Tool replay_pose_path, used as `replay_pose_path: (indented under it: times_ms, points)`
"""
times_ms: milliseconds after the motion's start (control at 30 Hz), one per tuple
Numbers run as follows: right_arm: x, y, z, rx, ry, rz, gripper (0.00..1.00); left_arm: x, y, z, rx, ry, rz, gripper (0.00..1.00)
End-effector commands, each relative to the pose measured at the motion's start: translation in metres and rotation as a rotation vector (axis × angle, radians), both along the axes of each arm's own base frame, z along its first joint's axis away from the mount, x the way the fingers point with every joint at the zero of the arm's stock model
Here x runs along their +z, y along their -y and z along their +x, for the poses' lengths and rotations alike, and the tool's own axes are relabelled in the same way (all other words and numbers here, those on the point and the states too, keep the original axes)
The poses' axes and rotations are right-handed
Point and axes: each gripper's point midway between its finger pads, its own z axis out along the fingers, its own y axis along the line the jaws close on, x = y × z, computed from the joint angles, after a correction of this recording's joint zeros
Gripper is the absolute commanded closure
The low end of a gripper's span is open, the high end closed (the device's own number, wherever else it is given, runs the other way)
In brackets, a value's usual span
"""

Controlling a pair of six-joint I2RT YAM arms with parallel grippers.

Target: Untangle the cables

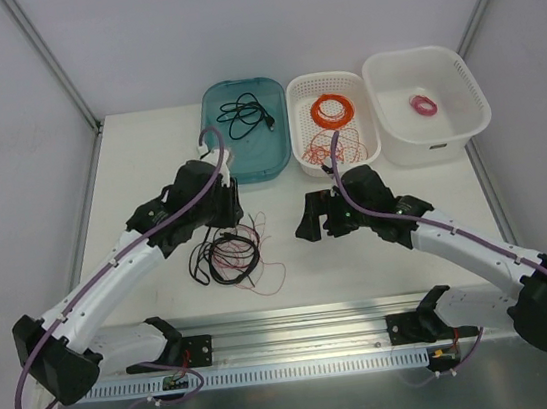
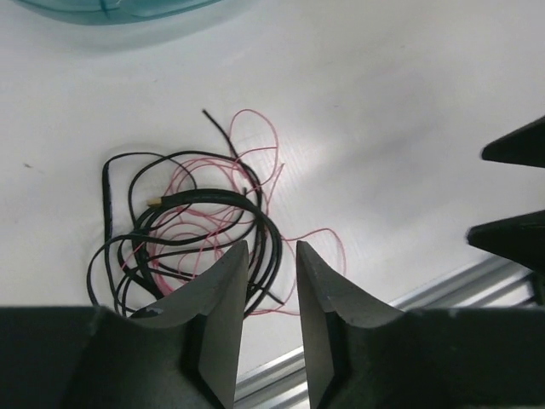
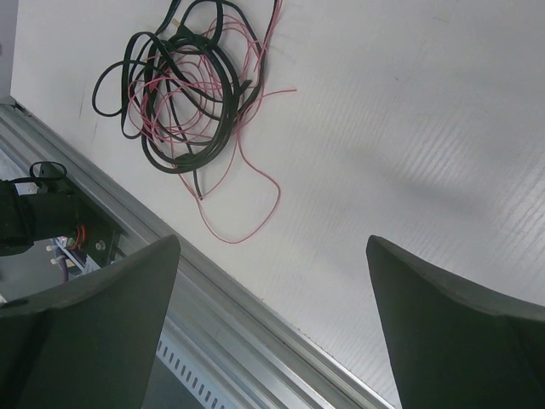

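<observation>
White table (image 1: 128, 173), cables (image 1: 228, 254) clumped up near its front. Left gripper (image 2: 271, 256) right over them, only slightly open, holding nothing. Right gripper (image 3: 272, 245) is wide open, empty.

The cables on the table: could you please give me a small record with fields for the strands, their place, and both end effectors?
item: cables, one loose clump
strands: thicker black cord mixed with thin pinkish-red wire
place: on the bare table, in front of the left arm
left end effector: right over the clump, jaws narrowly apart, nothing seen gripped
right end effector: wide open, empty, off to the side of the clump
tangle: not yet separated
</observation>
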Motion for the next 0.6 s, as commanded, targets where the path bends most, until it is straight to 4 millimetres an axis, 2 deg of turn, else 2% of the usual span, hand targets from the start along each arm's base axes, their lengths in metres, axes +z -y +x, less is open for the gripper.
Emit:
replay_pose_path:
  times_ms: [0, 100, 200, 367, 567]
  points:
    - [0.01, 0.0, -0.002, 0.017, 0.038, 0.022, 0.04, -0.05, -0.027, -0.01, 0.02, -0.086, 0.177, 0.69]
    - [0.01, 0.001, -0.003, 0.02, 0.046, 0.017, 0.04, -0.085, -0.037, -0.016, 0.024, -0.172, 0.243, 0.66]
    - [0.01, 0.002, -0.004, 0.021, 0.045, 0.017, 0.04, -0.112, -0.046, -0.02, 0.027, -0.248, 0.295, 0.66]
    - [0.007, 0.003, -0.005, 0.02, 0.04, 0.011, 0.04, -0.133, -0.045, -0.026, 0.002, -0.324, 0.325, 0.66]
    - [0.006, 0.003, -0.005, 0.019, 0.038, 0.011, 0.04, -0.147, -0.046, -0.028, -0.013, -0.374, 0.353, 0.73]
